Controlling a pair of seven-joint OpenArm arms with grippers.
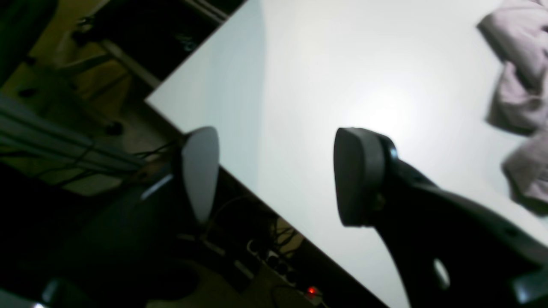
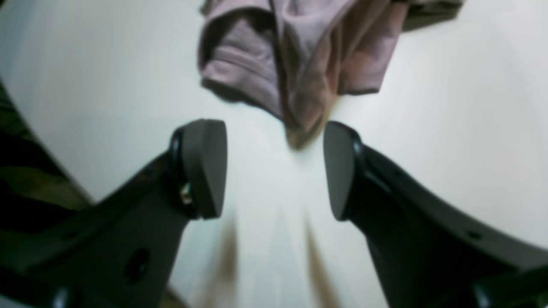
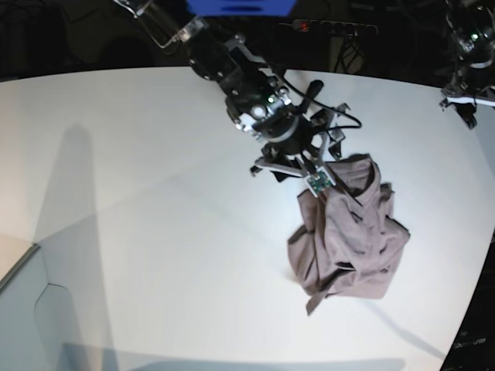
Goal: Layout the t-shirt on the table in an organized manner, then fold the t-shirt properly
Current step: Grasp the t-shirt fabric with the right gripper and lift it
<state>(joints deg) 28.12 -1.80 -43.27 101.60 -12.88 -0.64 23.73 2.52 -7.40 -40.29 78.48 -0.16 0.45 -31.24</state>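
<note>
The t-shirt (image 3: 348, 232) lies in a crumpled mauve-grey heap on the white table (image 3: 155, 193), right of centre. My right gripper (image 3: 292, 171) hangs at the heap's upper left edge. In the right wrist view it (image 2: 274, 167) is open, with nothing between its fingers, and a hanging fold of the t-shirt (image 2: 299, 64) ends just ahead of the fingertips. My left gripper (image 1: 278, 175) is open and empty over the table's edge, far from the t-shirt (image 1: 522, 85), which shows at that view's right border. In the base view the left gripper (image 3: 466, 100) sits at the far right corner.
The table's edge (image 1: 265, 205) runs diagonally under the left gripper. Below it lie cables and a power strip with a red light (image 1: 312, 291). A power strip (image 3: 332, 27) also shows behind the table. The table's straight edge (image 3: 476, 309) passes to the right of the shirt, with bare table between.
</note>
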